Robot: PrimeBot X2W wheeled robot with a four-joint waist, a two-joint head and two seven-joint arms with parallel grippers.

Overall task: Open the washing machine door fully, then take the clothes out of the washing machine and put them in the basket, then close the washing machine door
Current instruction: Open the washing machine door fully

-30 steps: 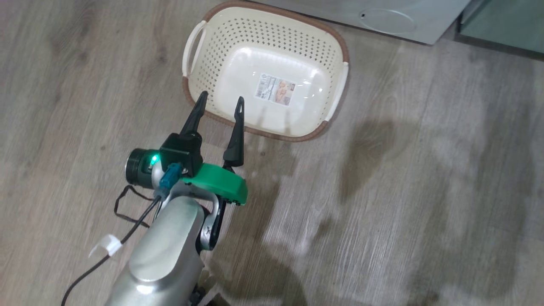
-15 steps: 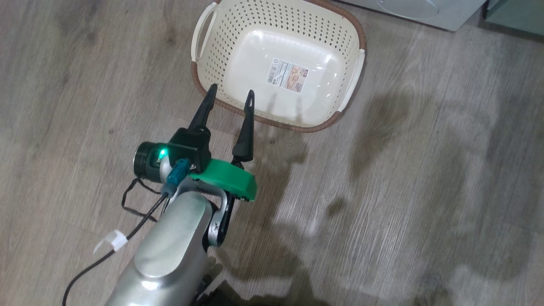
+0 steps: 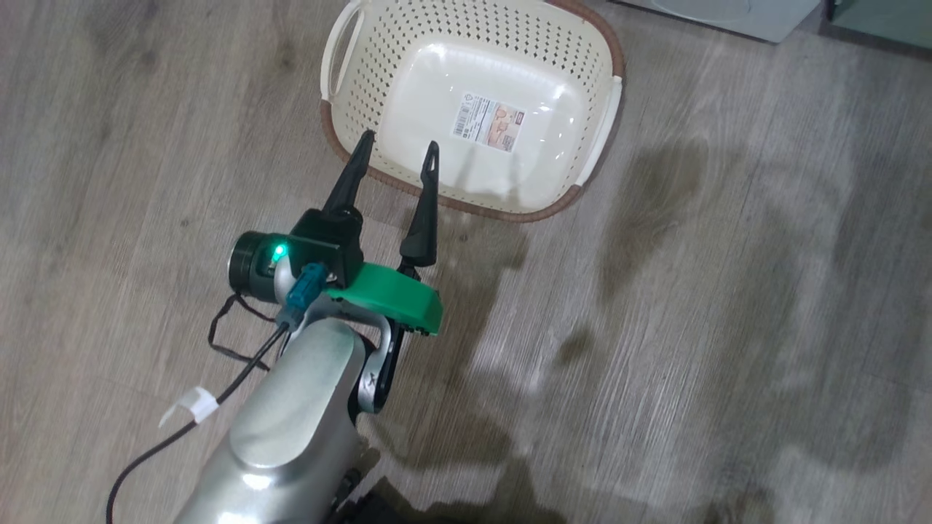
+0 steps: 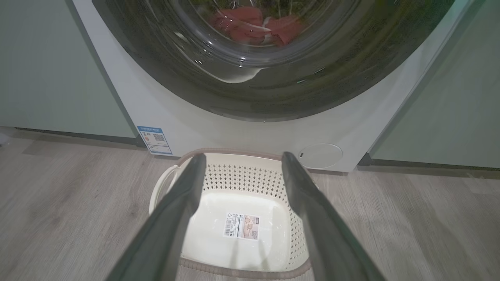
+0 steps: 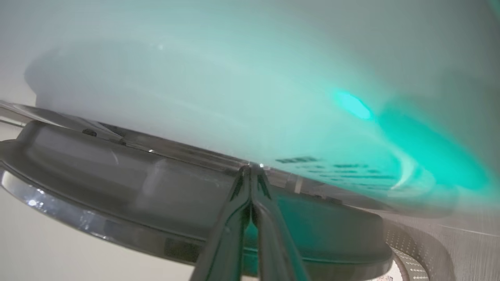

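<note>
The cream perforated basket (image 3: 364, 87) sits empty on the wood floor, a paper label on its base. My left gripper (image 3: 400, 140) hangs open above its near rim with nothing between the fingers. In the left wrist view the same gripper (image 4: 243, 156) points over the basket (image 4: 250, 175) at the washing machine (image 4: 218, 132). The washing machine door (image 4: 273, 93) has a black rim, and red clothes (image 4: 250, 27) show through its glass. My right gripper (image 5: 252, 168) is shut, tips at the seam between the door (image 5: 117, 187) edge and the white machine front (image 5: 195, 97).
Pale green cabinets (image 4: 47, 70) flank the washer on both sides. A round service flap (image 4: 320, 155) and a blue label (image 4: 155, 138) sit low on its front. A sliver of the washer (image 3: 728, 14) lies just beyond the basket. Open wood floor (image 3: 692, 327) stretches to the right.
The head camera has shifted, so the basket and washer sit higher in its picture. My left gripper stays open over the basket's near rim.
</note>
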